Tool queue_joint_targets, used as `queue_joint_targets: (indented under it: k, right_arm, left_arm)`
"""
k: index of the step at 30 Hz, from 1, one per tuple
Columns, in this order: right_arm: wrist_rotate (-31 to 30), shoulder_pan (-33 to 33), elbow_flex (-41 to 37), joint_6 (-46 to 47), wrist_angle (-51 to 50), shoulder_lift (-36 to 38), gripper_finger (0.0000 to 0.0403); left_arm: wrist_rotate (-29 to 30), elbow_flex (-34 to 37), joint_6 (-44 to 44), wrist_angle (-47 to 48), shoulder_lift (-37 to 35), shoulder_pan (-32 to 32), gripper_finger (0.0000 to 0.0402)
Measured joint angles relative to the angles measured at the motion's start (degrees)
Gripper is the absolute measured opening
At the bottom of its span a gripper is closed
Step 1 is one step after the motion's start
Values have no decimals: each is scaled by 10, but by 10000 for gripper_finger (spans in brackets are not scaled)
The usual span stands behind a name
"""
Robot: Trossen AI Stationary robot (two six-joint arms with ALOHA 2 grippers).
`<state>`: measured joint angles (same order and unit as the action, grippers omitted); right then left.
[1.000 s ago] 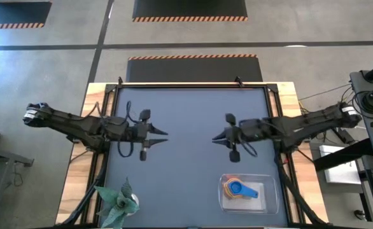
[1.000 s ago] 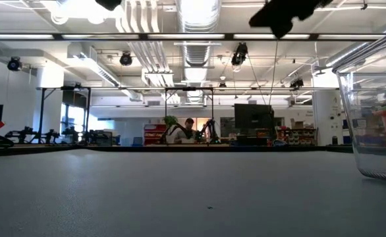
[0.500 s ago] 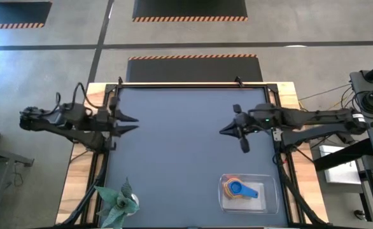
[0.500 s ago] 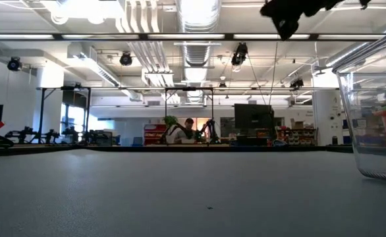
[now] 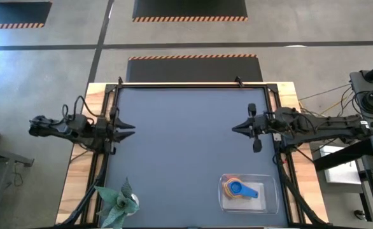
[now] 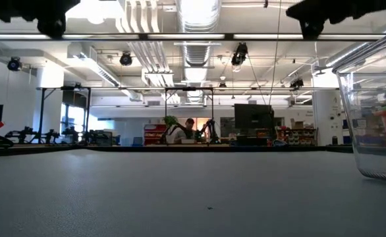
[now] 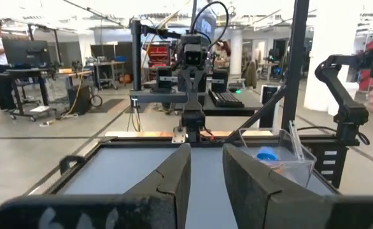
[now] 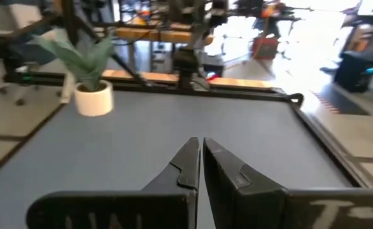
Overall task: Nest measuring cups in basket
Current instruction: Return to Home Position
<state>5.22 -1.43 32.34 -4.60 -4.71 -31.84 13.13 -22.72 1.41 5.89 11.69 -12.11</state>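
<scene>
Your nesting looks done: the measuring cups (image 5: 240, 189) sit as 1 stack inside the basket (image 5: 270, 202), blue on top, and no cup shows outside it, so only parking the arms seems left. The right gripper (image 5: 235, 128), its fingers nearly closed on nothing, hovers well apart from the basket, and the left gripper (image 5: 131, 130), narrowly parted and empty, hangs even farther from it. You cannot count all 7 cups: the blue one hides all but an orange-yellow edge beneath, and the low view cuts the basket off.
</scene>
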Motion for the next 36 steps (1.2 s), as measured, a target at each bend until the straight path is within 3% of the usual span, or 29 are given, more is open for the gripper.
queue_joint_targets:
  k: [7, 12, 17, 23, 26, 31, 36]
  right_arm:
    - [-80, 0, -105, -16, 81, 56, 9]
    - [-85, 0, -130, -18, 69, 105, 9]
    - [-88, 0, -105, -22, -18, 209, 9]
    - [-88, 0, -119, -40, 8, 318, 8]
    - [-85, 0, -147, -38, -19, 316, 8]
    - [-83, 0, -192, -44, 26, 278, 8]
    - [-94, -1, -257, -60, 107, 284, 8]
  left_arm:
    - [-1, 97, -42, -22, -76, 0, 74]
    - [-2, 148, -78, -14, -118, 0, 74]
    - [-7, 154, -95, -7, -117, 0, 74]
    - [-7, 145, -66, -9, -117, 0, 74]
    - [-6, 159, -76, -21, -117, -1, 69]
    - [-19, 205, -99, -45, -117, -1, 43]
    - [-82, 221, -94, -81, -108, -1, 6]
